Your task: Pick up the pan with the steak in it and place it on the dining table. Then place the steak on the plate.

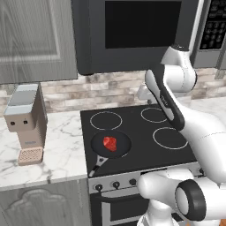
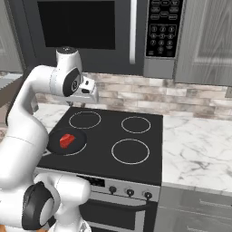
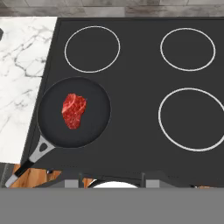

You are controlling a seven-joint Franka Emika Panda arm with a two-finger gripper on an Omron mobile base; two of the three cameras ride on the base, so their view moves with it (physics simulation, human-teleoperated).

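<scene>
**Pan and steak on front-left burner; hand high and empty**

Control knobs point(image 1: 115, 185) line the stove's front panel, nearest the base cameras. Just beyond them the pan point(image 1: 111, 144) sits on the near-left burner of the black stovetop point(image 1: 141, 132), handle point(image 3: 30, 159) pointing toward the near-left corner and overhanging the stovetop's front edge. The steak point(image 3: 73, 110) lies loose in the pan, slightly left of centre.

Gripper point(image 2: 89, 92) hangs high above the middle of the stovetop, toward its front, well apart from the pan. Its fingers are wide apart and pinch nothing.

Handling, as judged: the pan is rigid and likely the heaviest item; its shallow wall gives little to pinch, so the handle is the sound hold, taken close to the bowl to limit droop. The steak is soft, probably slick, and unrestrained, so any tilt may slide it to the rim.

Clearances: open stovetop lies right and far of the pan. Marble counter point(image 1: 62, 150) adjoins on the left, with a coffee machine point(image 1: 27, 121) standing well apart. A microwave point(image 2: 99, 27) hangs overhead, limiting lift height. The overhanging handle leaves free space at the front edge for approach.
</scene>
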